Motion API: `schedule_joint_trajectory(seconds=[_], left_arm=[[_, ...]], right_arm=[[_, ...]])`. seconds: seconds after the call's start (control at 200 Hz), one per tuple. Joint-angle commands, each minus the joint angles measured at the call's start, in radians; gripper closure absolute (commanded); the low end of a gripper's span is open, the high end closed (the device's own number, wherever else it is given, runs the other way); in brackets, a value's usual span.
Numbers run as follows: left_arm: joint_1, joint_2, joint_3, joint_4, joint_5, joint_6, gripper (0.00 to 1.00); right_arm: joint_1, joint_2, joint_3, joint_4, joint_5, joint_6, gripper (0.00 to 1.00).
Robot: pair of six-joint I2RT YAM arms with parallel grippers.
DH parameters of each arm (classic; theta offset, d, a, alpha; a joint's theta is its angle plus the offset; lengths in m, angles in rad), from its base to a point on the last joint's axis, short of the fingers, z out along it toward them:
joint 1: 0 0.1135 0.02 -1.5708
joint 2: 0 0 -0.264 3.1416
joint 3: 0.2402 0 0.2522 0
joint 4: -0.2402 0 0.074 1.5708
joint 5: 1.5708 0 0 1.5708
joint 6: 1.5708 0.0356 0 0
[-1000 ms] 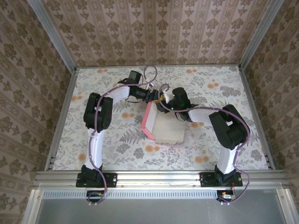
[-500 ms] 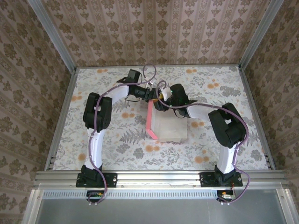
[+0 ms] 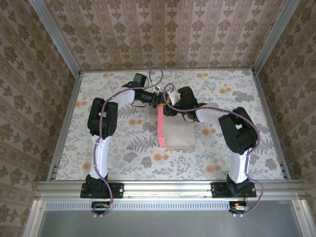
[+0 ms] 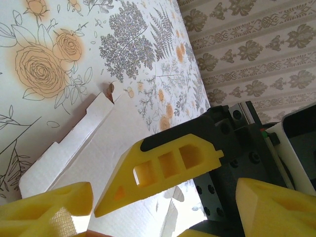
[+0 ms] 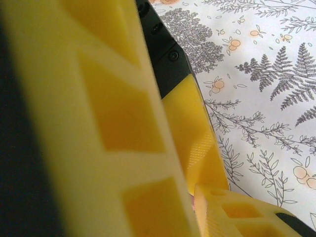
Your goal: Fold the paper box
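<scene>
- The table has a flowered cover of orange blooms and grey ferns. Papered walls close in its far, left and right edges, and a metal rail runs along the near edge.
- The paper box lies about the middle of the surface, pale inner side up. Its pink flap stands on edge along the left side.
- Both claws crowd the box's far end, so that end of the card is hidden from above. Purple cables loop over them.
- The left gripper comes in from the left. Its arm rises from the near edge, bends at the elbow and reaches toward the middle.
- In the left wrist view its yellow fingers are spread wide over the pale card. One finger of the other claw sits between them.
- The right gripper comes in from the right, its arm bent and stretched low across the surface.
- Its own fingers blur large in the right wrist view. I cannot tell whether they pinch the card.
</scene>
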Motion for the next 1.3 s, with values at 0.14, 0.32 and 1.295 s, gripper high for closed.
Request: schedule_joint_trajectory(seconds=[0.14, 0.32, 1.295], left_arm=[[-0.062, -0.004, 0.008, 0.102, 0.158, -0.054, 0.26], [-0.061, -0.014, -0.044, 0.317, 0.204, -0.223, 0.26], [-0.052, 0.160, -0.060, 1.667, 0.326, -1.413, 0.15]], right_arm=[[0.015, 0.072, -0.015, 0.127, 0.005, 0.182, 0.59], [0.034, 0.088, -0.045, 0.205, 0.055, 0.232, 0.59], [0.038, 0.129, 0.069, -0.002, 0.129, 0.113, 0.71]])
